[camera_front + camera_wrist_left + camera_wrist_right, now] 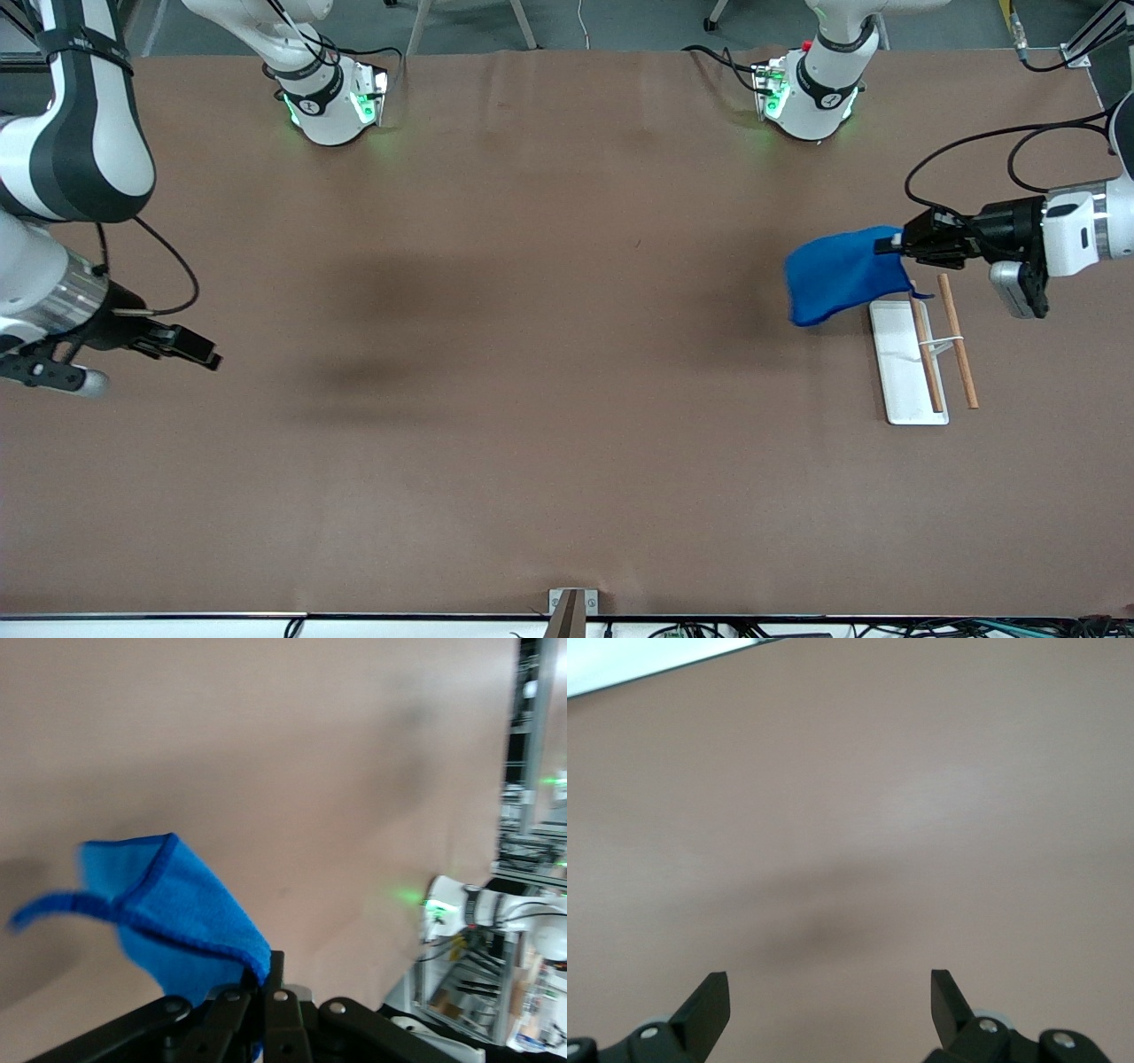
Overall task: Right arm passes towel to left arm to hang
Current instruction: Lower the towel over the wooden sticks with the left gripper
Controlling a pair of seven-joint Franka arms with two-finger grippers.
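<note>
Blue microfibre, the towel point(837, 273) is hanging in the air from one pinched edge, held up over the desk point(532, 461) near the left arm's end, with its free end drooping just above the white rack point(905, 368) and its two wooden rails point(959, 341). It is being carried this way, by my reading, so the cloth can be draped across those rails; the handover looks done and hanging is the step in hand. The left end effector point(897, 243) is clenching the hem, its fingers point(266, 979) pressed together on the fabric in the left wrist view. The left arm point(1076, 232) is reaching in at a downward slant from the desk's end edge, wrist turned so the fingers are pointing toward the desk's middle. The right arm point(53, 257) is on the move at the other end edge, bent down with its forearm angled inward; the right end effector point(208, 358) is passing released over bare desk, its fingers point(709, 1005) spread wide and holding nothing.
</note>
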